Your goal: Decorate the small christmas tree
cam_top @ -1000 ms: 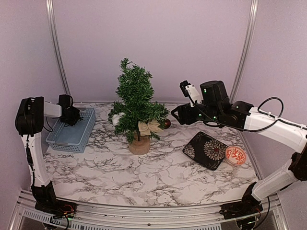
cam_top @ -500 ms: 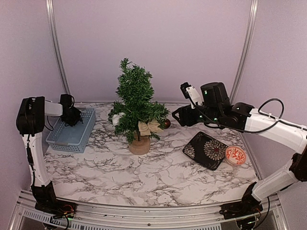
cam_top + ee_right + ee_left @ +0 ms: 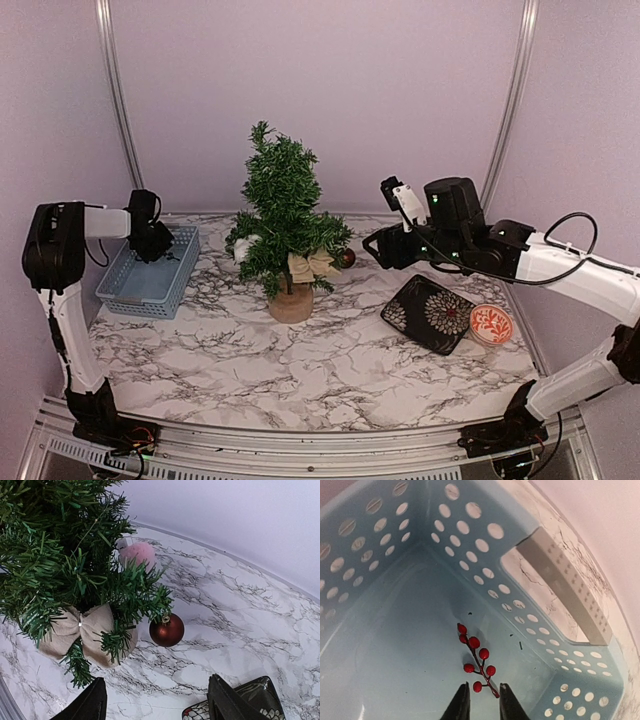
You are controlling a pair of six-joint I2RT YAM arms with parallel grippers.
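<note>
The small christmas tree (image 3: 283, 215) stands on its wooden stump (image 3: 291, 303) at the table's middle back. It carries a beige bow (image 3: 82, 630), a dark red ball (image 3: 167, 630) and a pink pompom (image 3: 136, 553). My left gripper (image 3: 484, 687) reaches down into the blue basket (image 3: 380, 645). Its jaws stand narrowly apart around the stem end of a red berry sprig (image 3: 476, 660) that lies on the basket floor. My right gripper (image 3: 157, 695) hovers just right of the tree, above the red ball, wide open and empty.
A dark patterned plate (image 3: 432, 313) lies right of the tree, its corner under my right gripper. A small orange dish (image 3: 491, 324) sits beside it. The blue basket (image 3: 150, 272) is at the back left, near the wall.
The right arm has drawn back a little to the right, away from the tree. The left arm has shifted slightly over the basket.
</note>
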